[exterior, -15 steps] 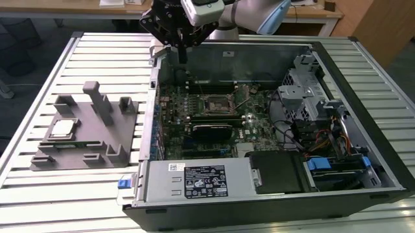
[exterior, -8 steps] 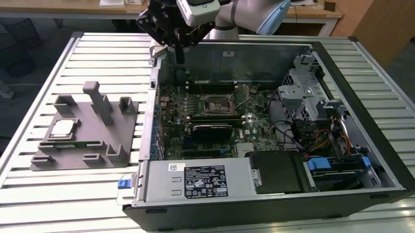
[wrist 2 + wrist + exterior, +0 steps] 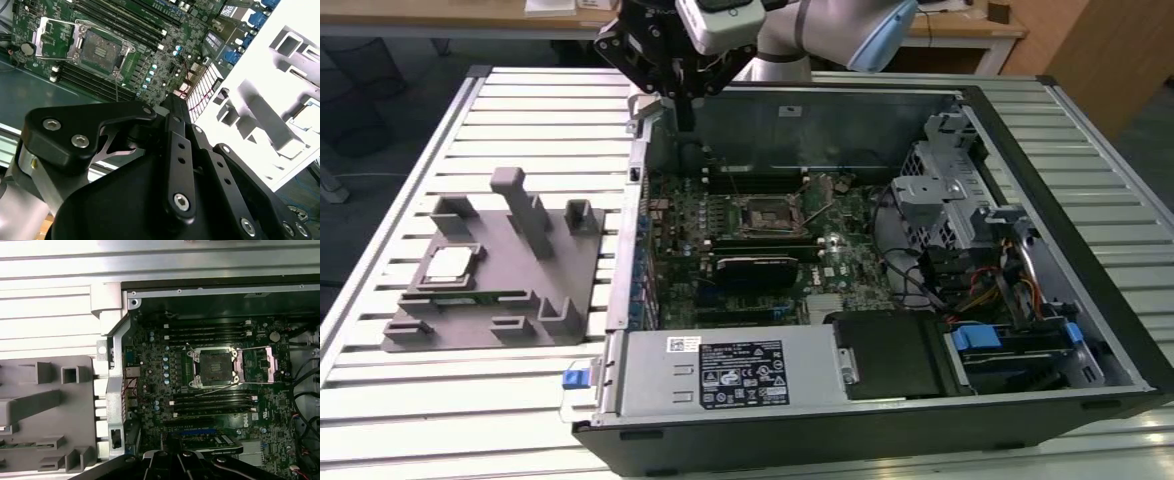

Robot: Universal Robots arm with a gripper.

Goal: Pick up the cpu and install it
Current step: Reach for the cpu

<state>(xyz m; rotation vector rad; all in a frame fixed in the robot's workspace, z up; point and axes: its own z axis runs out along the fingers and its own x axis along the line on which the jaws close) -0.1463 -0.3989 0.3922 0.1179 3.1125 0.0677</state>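
Starting at the near edge of the exterior view, the open computer case [image 3: 1067,330] lies on its side on the slatted table [image 3: 400,420], with its power supply [image 3: 720,375] closest to the camera. A little further back, towards the exterior view's left and outside the case, is the grey tray [image 3: 520,300]. The cpu [image 3: 450,263] lies flat in one of its recesses, pale metal top upward, with nothing touching it, so the pick-up is not yet done.

Further in, near the middle of the motherboard [image 3: 841,265], the socket [image 3: 767,212] is empty. In the first wrist view its hold-down plate [image 3: 257,362] is swung aside and the contact bed is bare, so the seat looks ready to receive the chip, though nothing is installed.

Furthest back, the gripper [image 3: 680,122] hangs above the rear corner of the case — well apart from the tray and higher than the socket. It carries nothing that I can see, and it is closed. By my reading, both halves of the job — lifting the chip and seating it — are left to do.
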